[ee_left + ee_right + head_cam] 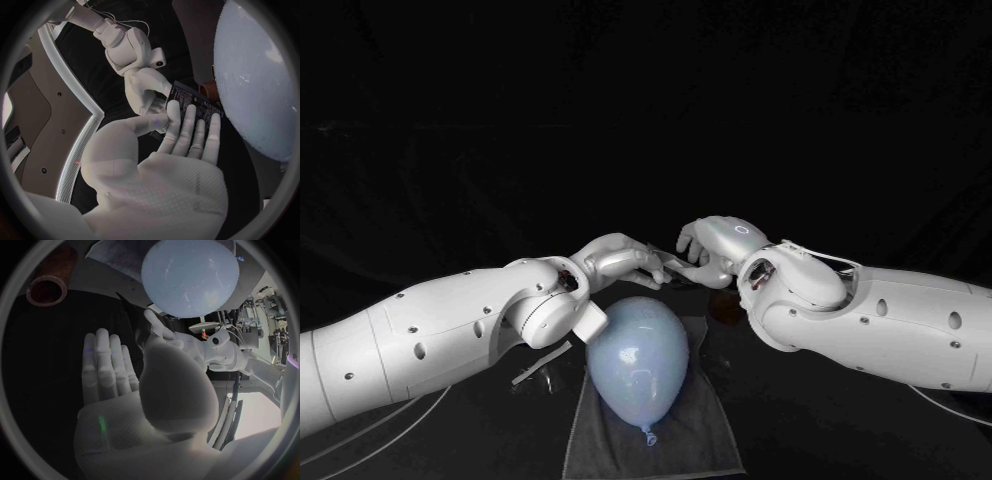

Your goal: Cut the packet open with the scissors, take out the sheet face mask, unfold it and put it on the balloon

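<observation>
backdrop (646, 90): black cloth (faintly creased) | table (826, 435): black; light: dim

No word, brand or number can be read anywhere. In the left wrist view the packet (195, 104) carries rows of fine pale and reddish print on its dark face, but the print is too small and blurred to make out a single letter or figure.
</observation>
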You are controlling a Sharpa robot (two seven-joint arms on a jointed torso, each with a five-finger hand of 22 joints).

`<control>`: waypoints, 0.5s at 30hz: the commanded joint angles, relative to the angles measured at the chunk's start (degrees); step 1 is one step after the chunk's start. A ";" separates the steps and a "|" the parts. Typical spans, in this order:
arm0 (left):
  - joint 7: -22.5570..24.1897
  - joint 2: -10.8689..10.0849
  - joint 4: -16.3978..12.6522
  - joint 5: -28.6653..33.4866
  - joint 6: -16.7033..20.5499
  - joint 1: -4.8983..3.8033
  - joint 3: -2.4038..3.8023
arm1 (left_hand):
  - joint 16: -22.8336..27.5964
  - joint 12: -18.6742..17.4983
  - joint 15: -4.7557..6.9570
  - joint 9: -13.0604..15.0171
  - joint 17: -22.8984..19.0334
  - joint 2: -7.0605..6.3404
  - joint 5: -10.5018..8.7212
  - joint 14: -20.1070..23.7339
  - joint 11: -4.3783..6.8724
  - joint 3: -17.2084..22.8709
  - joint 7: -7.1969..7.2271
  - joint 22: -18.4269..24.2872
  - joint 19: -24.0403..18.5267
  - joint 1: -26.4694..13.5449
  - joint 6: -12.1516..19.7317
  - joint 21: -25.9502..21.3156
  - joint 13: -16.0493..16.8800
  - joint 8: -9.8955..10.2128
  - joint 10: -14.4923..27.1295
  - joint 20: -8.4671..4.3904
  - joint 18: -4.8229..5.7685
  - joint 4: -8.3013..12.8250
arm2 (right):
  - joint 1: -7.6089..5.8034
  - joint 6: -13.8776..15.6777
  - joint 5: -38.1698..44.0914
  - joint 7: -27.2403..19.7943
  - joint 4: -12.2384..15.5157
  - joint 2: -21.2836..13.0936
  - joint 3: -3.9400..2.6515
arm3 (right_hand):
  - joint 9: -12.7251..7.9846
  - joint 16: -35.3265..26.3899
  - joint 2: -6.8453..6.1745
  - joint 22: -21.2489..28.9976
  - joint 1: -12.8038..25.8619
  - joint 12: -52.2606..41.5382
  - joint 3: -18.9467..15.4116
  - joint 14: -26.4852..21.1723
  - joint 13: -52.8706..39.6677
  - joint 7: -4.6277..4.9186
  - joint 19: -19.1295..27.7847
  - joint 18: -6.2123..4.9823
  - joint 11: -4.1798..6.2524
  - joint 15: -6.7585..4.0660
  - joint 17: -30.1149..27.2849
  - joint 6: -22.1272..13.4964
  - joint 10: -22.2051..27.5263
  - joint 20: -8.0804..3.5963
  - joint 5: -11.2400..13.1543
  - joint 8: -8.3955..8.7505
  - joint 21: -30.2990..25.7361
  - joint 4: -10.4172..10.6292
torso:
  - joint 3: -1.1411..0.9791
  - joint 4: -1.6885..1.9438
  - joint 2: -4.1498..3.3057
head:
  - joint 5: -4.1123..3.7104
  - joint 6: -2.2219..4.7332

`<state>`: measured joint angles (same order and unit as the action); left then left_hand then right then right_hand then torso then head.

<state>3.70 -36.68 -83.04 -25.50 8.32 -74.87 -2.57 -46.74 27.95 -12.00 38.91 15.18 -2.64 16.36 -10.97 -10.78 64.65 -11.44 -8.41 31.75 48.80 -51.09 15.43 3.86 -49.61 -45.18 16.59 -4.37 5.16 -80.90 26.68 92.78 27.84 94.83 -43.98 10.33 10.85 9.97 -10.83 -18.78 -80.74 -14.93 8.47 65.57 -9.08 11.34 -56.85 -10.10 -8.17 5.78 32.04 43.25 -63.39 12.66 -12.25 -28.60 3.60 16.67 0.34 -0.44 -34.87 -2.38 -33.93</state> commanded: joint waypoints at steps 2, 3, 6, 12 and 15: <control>0.67 0.18 -0.19 -0.04 -0.98 -0.09 0.10 | 0.25 0.24 0.03 0.02 -0.09 0.56 0.19 -0.28 0.10 2.80 0.25 0.06 0.32 -0.08 -0.70 -0.22 -0.06 -1.30 0.04 0.07 0.48 2.78 | 0.38 -3.40 0.76 0.87 -0.33 0.51 0.02 | -0.32 -0.75 -0.37 1.08 1.23 0.29 -1.75 -0.75 0.44 1.26 0.74 -0.43 -0.48 0.26 -0.22 -0.67 0.43 0.30 -1.22 -0.22 0.00 0.06 | -0.02 0.04 0.00 | -0.13 0.04; 0.67 0.20 -0.19 -0.04 -0.99 -0.09 0.10 | 0.25 0.24 0.03 0.02 -0.09 0.56 0.19 -0.28 0.10 2.80 0.25 0.06 0.32 -0.08 -0.70 -0.22 -0.06 -1.30 0.04 0.07 0.48 2.78 | 0.44 -3.43 0.60 0.88 -0.46 0.66 0.02 | -0.37 -0.87 -0.34 1.31 1.45 0.26 -2.13 -0.80 0.51 1.29 0.81 -0.44 -0.52 0.30 -0.26 -0.73 0.51 0.34 -1.45 -0.27 0.02 0.07 | -0.01 0.03 0.00 | -0.14 0.04; 0.67 0.28 -0.17 -0.04 -1.03 -0.09 0.10 | 0.27 0.23 0.02 0.02 -0.14 0.61 0.23 -0.29 0.10 2.80 0.25 0.08 0.33 -0.07 -0.70 -0.25 -0.07 -1.33 0.06 0.07 0.48 2.77 | 0.56 -3.56 0.24 1.01 -0.98 1.16 0.02 | -0.46 -1.09 -0.15 1.75 1.95 0.15 -2.90 -0.87 0.66 1.33 0.88 -0.45 -0.57 0.36 -0.34 -0.75 0.62 0.42 -1.80 -0.44 0.05 0.10 | 0.02 -0.01 -0.01 | -0.20 0.07; 0.66 0.47 -0.18 -0.03 -1.24 -0.09 0.10 | 0.36 0.18 -0.01 -0.03 -0.45 0.84 0.69 -0.33 0.06 2.49 0.21 0.23 0.41 -0.28 -0.71 -0.45 -0.13 -1.53 0.07 0.06 0.47 2.56 | 0.66 -3.77 0.02 1.54 -2.57 2.49 0.02 | -0.32 -1.03 0.83 2.52 1.52 -0.62 -2.78 -0.07 0.72 0.76 0.34 -0.54 -0.03 0.00 -0.33 0.44 -0.25 0.23 -1.99 -1.74 0.27 -0.04 | 0.00 0.03 -0.01 | -0.45 0.16; 0.65 0.52 -0.25 -0.02 -1.34 -0.09 0.10 | 0.41 0.15 -0.03 -0.08 -0.70 0.97 1.17 -0.39 0.05 2.15 0.20 0.34 0.52 -0.48 -0.65 -0.59 -0.15 -1.67 0.07 0.06 0.47 2.45 | 0.70 -4.00 0.20 1.74 -3.43 3.28 0.02 | -0.27 -0.82 1.32 3.06 0.09 -1.15 -1.24 0.89 0.79 0.17 -0.54 -0.56 0.56 -0.49 -0.18 1.17 -1.21 -0.19 -0.75 -2.78 0.44 -0.08 | 0.00 0.03 0.01 | -0.63 0.18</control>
<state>3.38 -36.41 -82.99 -25.53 8.20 -74.85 -2.61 -46.53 27.95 -12.00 38.89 14.50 -2.13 17.37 -10.97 -10.79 64.65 -11.44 -8.10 31.75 48.29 -51.10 15.14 3.68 -50.18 -45.18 16.60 -4.36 5.16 -80.26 24.01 92.59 29.01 91.61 -40.99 10.35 10.51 9.00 -9.58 -15.73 -80.14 -15.94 7.05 66.16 -8.33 11.33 -57.13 -9.70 -7.63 5.19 31.77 44.17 -64.35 12.37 -13.18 -31.30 3.88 16.59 0.34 -0.42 -34.87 -2.89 -33.73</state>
